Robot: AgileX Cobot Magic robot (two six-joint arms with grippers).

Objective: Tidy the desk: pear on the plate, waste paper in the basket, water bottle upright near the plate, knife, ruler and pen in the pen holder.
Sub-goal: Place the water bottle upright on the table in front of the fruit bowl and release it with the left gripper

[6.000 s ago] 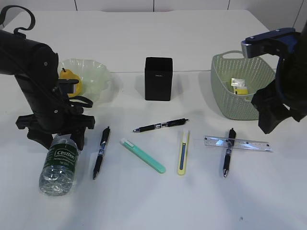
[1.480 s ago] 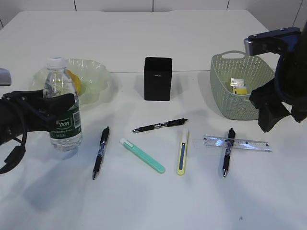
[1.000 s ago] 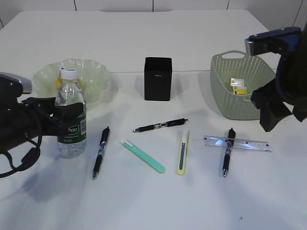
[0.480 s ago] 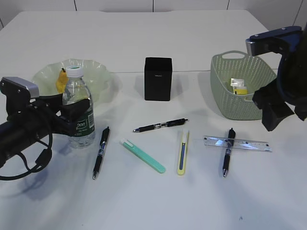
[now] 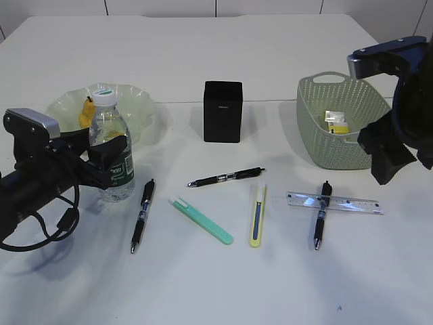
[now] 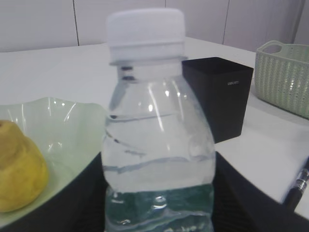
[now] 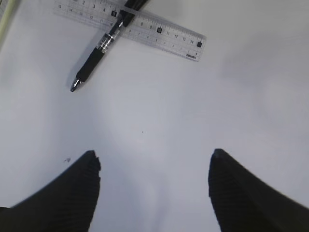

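The water bottle (image 5: 111, 145) (image 6: 154, 145) is upright with its base on the desk (image 5: 203, 284), just in front of the plate (image 5: 139, 108) (image 6: 67, 125). My left gripper (image 5: 108, 161) (image 6: 157, 203) is shut on its green label. The pear (image 5: 86, 112) (image 6: 19, 174) lies in the plate. The waste paper (image 5: 336, 122) sits in the basket (image 5: 318, 145). A pen (image 5: 320, 215) (image 7: 99, 46) lies across the ruler (image 5: 336, 202) (image 7: 130, 26). A green knife (image 5: 201, 220) and the black pen holder (image 5: 223, 112) are mid-desk. My right gripper (image 5: 387, 162) (image 7: 154, 164) hangs open over bare desk.
A yellow knife (image 5: 257, 215) lies right of the green one. One more pen lies between the bottle and the knives, another behind the knives. The basket's rim (image 6: 285, 53) and the pen holder (image 6: 222, 96) show behind the bottle in the left wrist view.
My left gripper has carried the upright bottle to the right and back, closer to the plate. The right arm has barely moved.
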